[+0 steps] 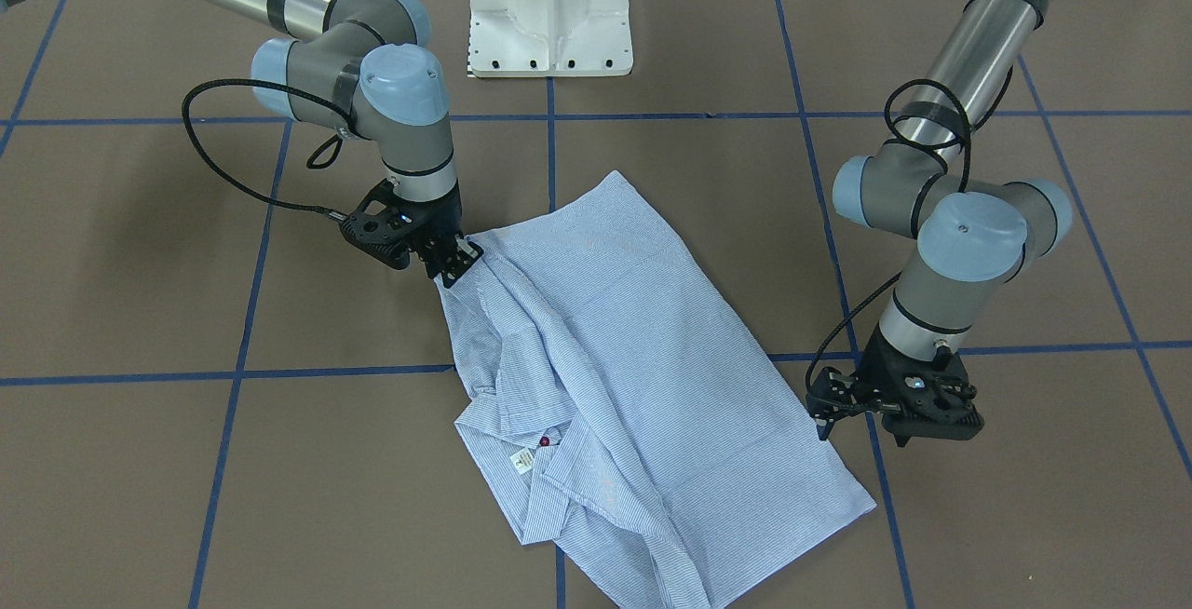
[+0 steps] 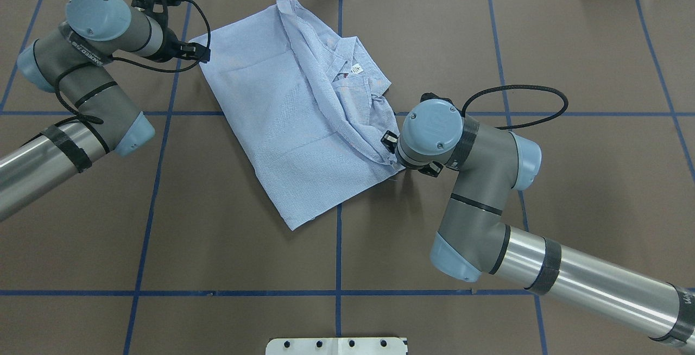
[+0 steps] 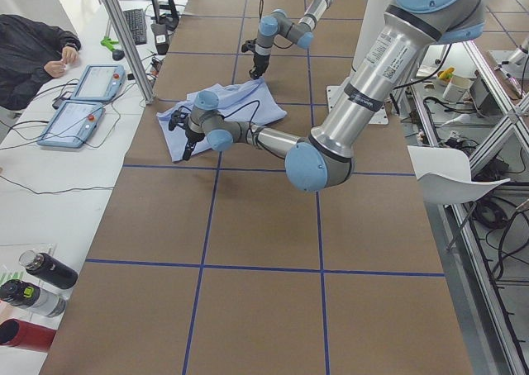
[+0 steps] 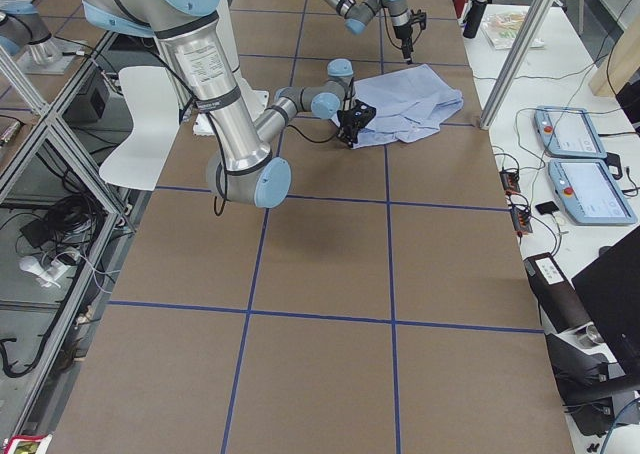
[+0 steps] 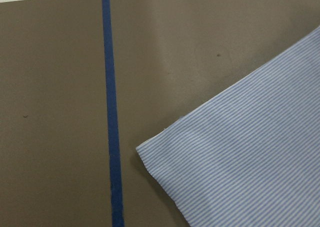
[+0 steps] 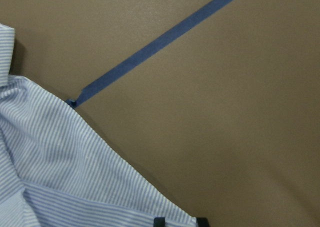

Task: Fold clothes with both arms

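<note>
The light-blue striped shirt (image 1: 633,339) lies partly folded across the middle of the brown table, with its collar and white neck label (image 2: 356,69) facing up. My right gripper (image 1: 456,264) sits at the bunched side edge of the shirt (image 2: 282,100). In the right wrist view, cloth (image 6: 50,162) runs in between its dark fingertips (image 6: 159,221), and the gripper is closing on that edge. My left gripper (image 2: 200,54) hovers just beside the far flat corner (image 5: 250,152) and is open. No fingers show in the left wrist view, and it holds nothing.
Blue tape lines (image 1: 551,153) divide the table into squares. The white base pedestal (image 1: 549,13) stands at the robot's edge. In the exterior left view, a person's sleeve (image 3: 33,49) and two teach pendants (image 3: 83,102) are on a side bench, with several bottles (image 3: 41,276) nearer.
</note>
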